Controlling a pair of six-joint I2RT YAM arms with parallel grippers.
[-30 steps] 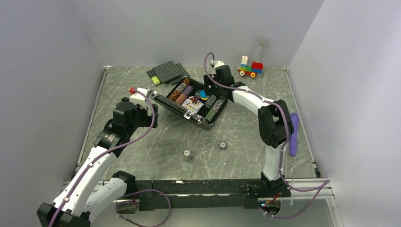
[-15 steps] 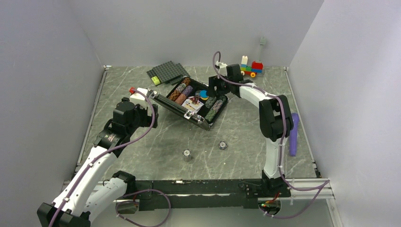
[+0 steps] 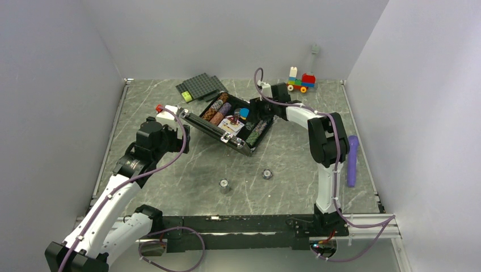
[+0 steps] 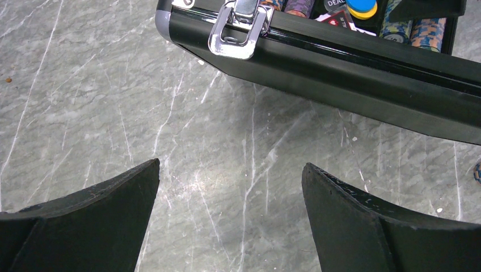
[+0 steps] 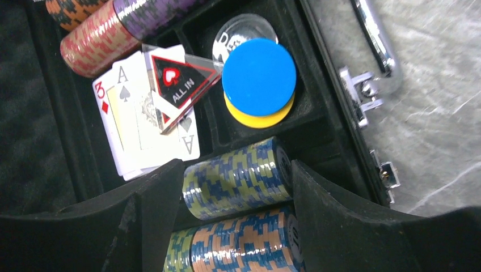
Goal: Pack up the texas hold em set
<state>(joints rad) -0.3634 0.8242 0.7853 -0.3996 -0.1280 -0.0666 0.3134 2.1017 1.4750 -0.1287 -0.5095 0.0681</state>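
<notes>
The black briefcase [image 3: 235, 122] lies open at the table's centre back, with its lid edge and silver latch [image 4: 238, 28] facing my left arm. Inside it are chip rows, cards [image 5: 147, 119], an "ALL IN" triangle [image 5: 181, 82] and a blue disc [image 5: 259, 76]. My right gripper [image 5: 235, 170] is open and low in the tray. Its fingers closely straddle the ends of a yellow-blue chip row [image 5: 238, 178], and I cannot tell whether they touch it. My left gripper [image 4: 230, 170] is open and empty over bare table, just in front of the case. Two small grey chip stacks [image 3: 224, 185] [image 3: 266, 174] stand on the table nearer the arms.
Dark studded baseplates [image 3: 201, 86] lie behind the case on the left. A brick toy car [image 3: 300, 82] stands at the back right. A purple object [image 3: 351, 158] lies by the right edge. Walls enclose the table on three sides.
My right wrist has swung to the right while its fingers stayed over the case's right end. My left arm has barely moved.
</notes>
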